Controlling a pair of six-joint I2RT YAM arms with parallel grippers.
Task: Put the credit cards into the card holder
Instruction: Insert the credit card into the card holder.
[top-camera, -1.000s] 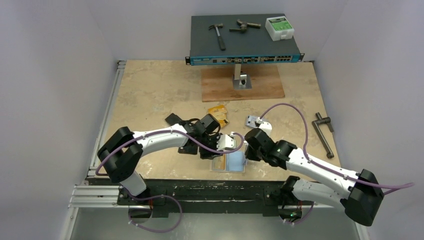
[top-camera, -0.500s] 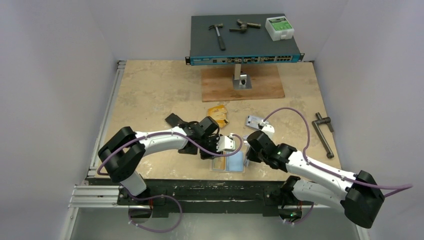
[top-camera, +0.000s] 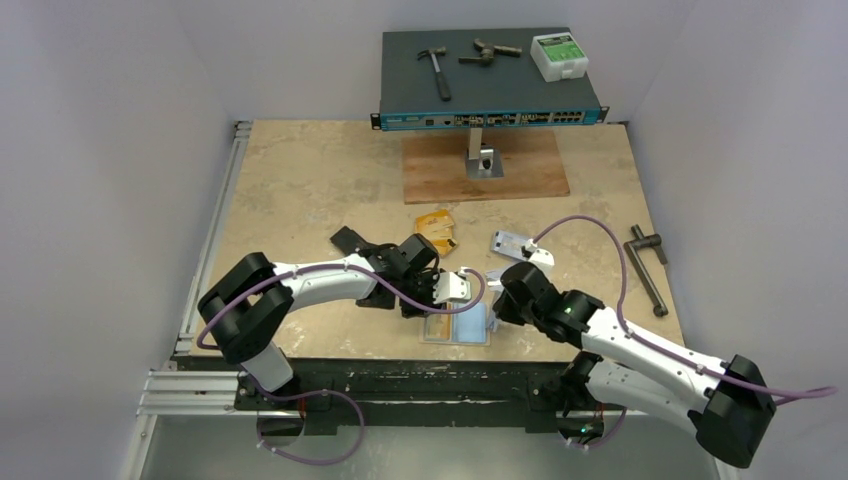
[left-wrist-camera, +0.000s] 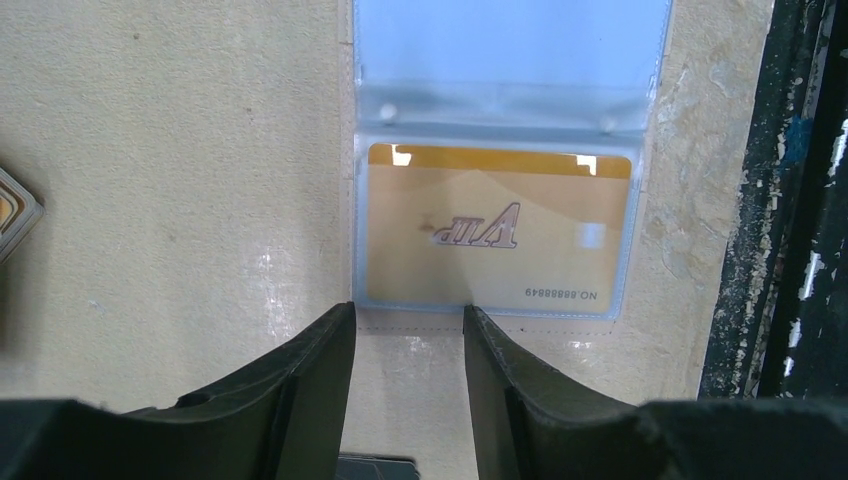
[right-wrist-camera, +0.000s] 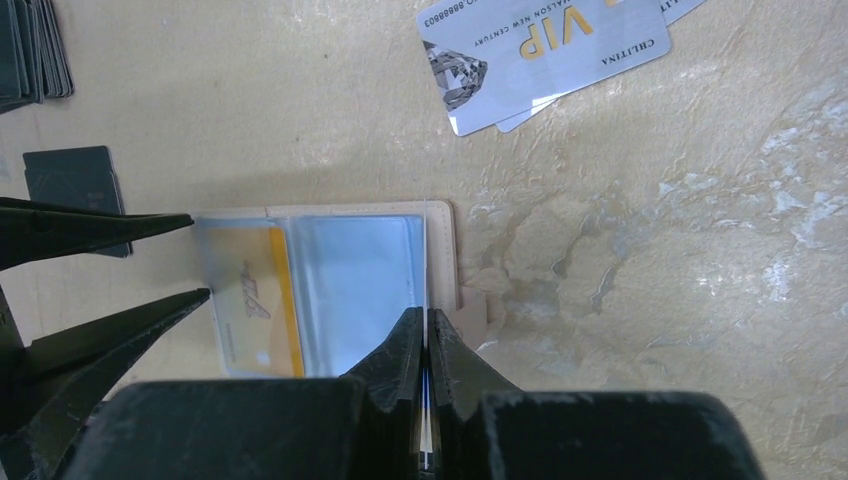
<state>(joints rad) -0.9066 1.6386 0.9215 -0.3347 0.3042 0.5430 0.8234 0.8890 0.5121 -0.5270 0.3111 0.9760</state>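
Left gripper (left-wrist-camera: 409, 325) is being held half-open, empty, by the card holder (left-wrist-camera: 510, 60), right gripper (right-wrist-camera: 427, 335) shut; one gold card (left-wrist-camera: 500, 230) is pocketed, silver cards (right-wrist-camera: 545, 55) are being left outside.

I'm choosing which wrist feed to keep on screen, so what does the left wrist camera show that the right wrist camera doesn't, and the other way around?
Only the left wrist view: the gold card close enough to read its print, and the table's black edge.
Only the right wrist view: silver VIP cards lying loose, a dark stack, and the right end effector, which appears closed on a thin card held edge-on.
Both: the open card holder with the gold card sleeved beside an empty sleeve, a small black square, and the left end effector, open.
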